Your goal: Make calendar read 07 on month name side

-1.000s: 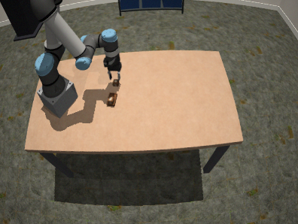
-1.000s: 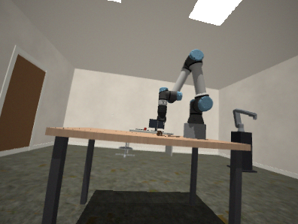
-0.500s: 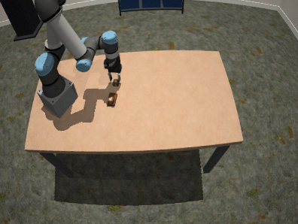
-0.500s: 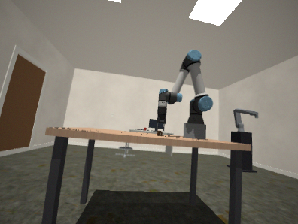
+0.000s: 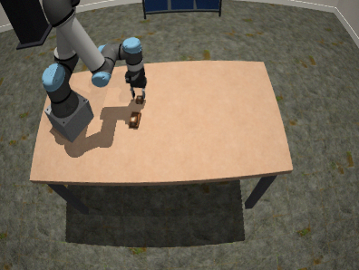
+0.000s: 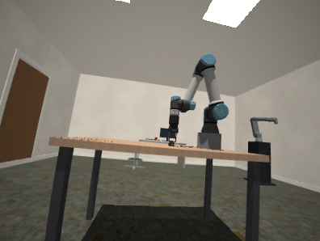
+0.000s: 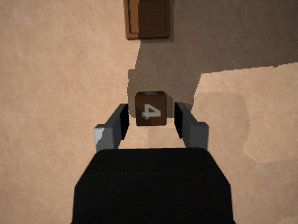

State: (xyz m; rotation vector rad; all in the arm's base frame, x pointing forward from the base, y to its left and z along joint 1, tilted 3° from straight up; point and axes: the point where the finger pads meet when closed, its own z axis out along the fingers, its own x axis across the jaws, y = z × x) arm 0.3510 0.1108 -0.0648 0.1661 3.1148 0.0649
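Observation:
A brown cube (image 7: 150,108) with a white 4 on its top face lies on the table, outside the tray. My gripper (image 7: 151,113) is open and straddles it, one finger on each side with small gaps. The same cube shows in the top view (image 5: 139,100) between the fingers of the gripper (image 5: 140,97). The brown wooden tray (image 7: 148,19) lies flat on the table just beyond the cube, partly cut off at the top of the wrist view; it also shows in the top view (image 5: 135,120). I cannot tell what is inside the tray.
The arm's grey base block (image 5: 70,117) stands at the table's left end. The arm casts a dark shadow over the cube and tray area. A black stand with a small grey robot arm stands beside the table in the exterior view.

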